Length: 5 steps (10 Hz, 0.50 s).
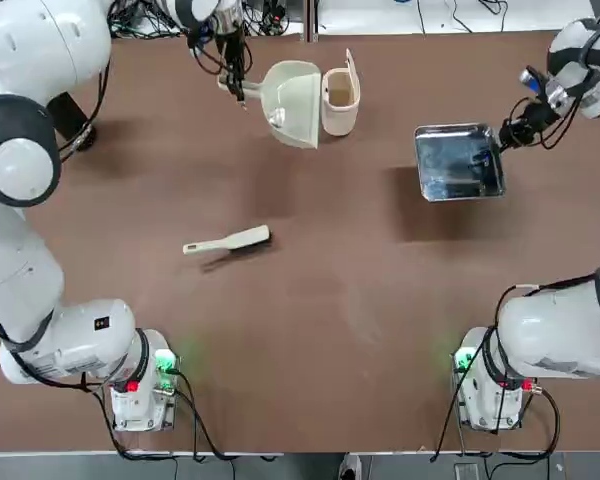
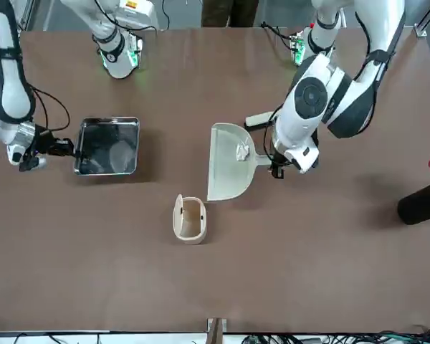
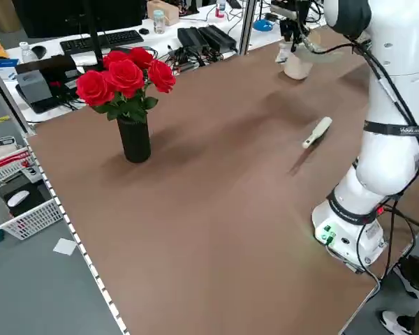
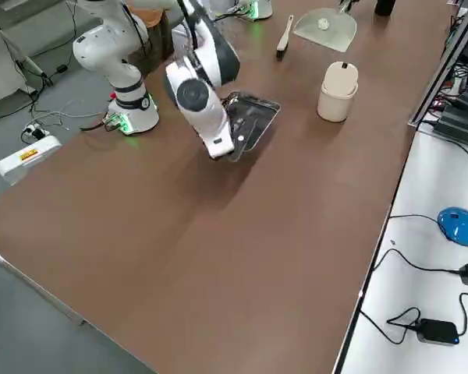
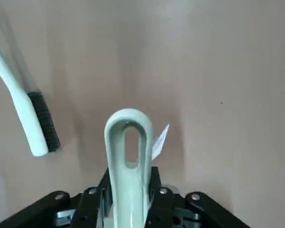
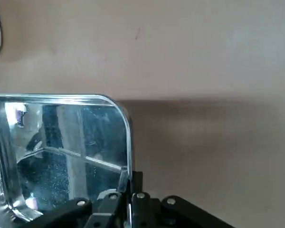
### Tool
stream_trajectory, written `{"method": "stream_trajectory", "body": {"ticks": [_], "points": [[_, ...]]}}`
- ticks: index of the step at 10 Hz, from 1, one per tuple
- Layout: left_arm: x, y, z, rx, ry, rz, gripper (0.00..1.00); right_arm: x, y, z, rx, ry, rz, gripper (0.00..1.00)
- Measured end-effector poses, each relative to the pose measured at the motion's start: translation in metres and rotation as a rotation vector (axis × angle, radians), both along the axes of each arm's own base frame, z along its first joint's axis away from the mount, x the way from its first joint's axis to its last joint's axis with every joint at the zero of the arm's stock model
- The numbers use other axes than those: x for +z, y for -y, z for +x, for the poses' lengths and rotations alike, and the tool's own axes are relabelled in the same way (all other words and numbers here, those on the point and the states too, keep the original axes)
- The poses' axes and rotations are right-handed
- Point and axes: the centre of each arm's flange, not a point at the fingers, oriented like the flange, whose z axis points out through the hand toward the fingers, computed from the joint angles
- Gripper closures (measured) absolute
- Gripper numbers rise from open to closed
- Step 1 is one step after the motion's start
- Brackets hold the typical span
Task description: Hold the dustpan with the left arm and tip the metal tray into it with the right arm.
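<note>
The left arm (image 1: 20,160) is reaching across the brown table (image 1: 310,330) to its far edge, its wrist pointing down, and the left gripper (image 1: 237,85) is clamping its fingers on the stubby handle of the cream dustpan (image 1: 292,100). The dustpan is sitting clear of the tabletop, its mouth facing the upright cream bin (image 1: 340,98) just beside it, and a small crumpled white scrap (image 2: 242,150) is lying inside the pan. The right arm (image 1: 570,330) is stretching out to the table's right side, wrist bent inward, and the right gripper (image 1: 502,137) is pinching the rim of the metal tray (image 1: 458,160) at one edge. The tray is hanging above the table, casting a shadow beneath, well apart from the dustpan. The long-handled brush (image 1: 228,241) is lying flat near mid-table.
</note>
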Motion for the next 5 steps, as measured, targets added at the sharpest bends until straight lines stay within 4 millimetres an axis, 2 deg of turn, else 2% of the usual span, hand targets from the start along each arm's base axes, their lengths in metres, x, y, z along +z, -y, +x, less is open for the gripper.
{"method": "stream_trajectory", "body": {"ticks": [2,4,5], "points": [[-0.009,-0.004,0.024,0.008,-0.032,-0.003,0.67,-0.043,0.01,-0.007,0.002,-0.01,0.024,0.96],[-0.013,-0.018,0.045,0.02,-0.048,-0.016,0.67,-0.064,0.011,-0.011,-0.004,-0.032,0.037,0.96],[-0.011,-0.019,0.049,0.017,-0.049,-0.01,0.67,-0.069,0.012,-0.011,-0.007,-0.027,0.043,0.96]]}}
